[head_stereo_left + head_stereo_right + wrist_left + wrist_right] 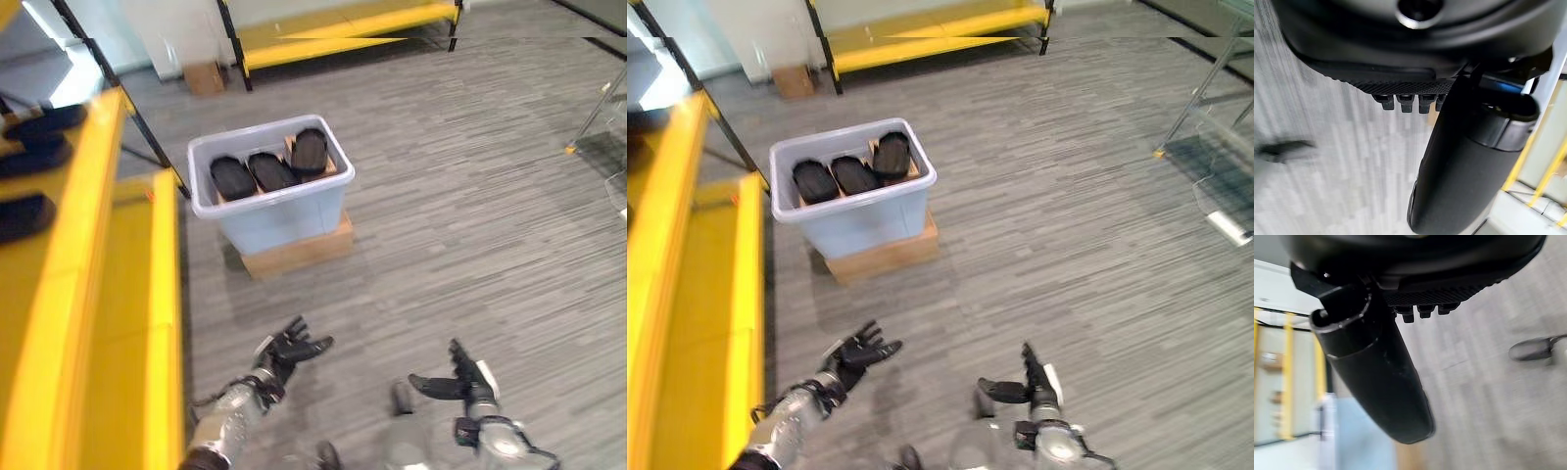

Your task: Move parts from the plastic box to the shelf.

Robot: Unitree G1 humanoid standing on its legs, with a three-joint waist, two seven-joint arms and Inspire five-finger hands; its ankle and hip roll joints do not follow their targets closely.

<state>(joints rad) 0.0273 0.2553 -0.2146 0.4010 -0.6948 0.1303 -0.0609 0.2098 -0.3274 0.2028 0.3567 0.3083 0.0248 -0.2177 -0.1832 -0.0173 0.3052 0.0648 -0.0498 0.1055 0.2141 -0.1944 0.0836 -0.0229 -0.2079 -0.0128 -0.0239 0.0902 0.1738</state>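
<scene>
Grey striped floor [470, 225] spreads across the room, with a yellow shelf [88, 323] running along the robot's left and another yellow rack [343, 29] against the far wall, a small cardboard box [204, 76] beside it. Ahead and a little to the left, a pale plastic box [279, 211] stands on a flat cardboard base [299, 250] on the floor. Inside it 3 dark oval parts [271, 168] lie side by side, the rightmost one propped a bit higher than the other 2. More dark parts [34, 137] rest on the upper level of the left shelf. The left hand [289, 351] hangs low near the shelf's edge, well short of the box, its fingers spread and straight and holding nothing. The right hand [460, 384] hangs to the right at about the same height, fingers extended and thumb out, also empty. Both hands are over bare floor, well apart from each other. Metal table legs [1200, 108] stand at the far right.
</scene>
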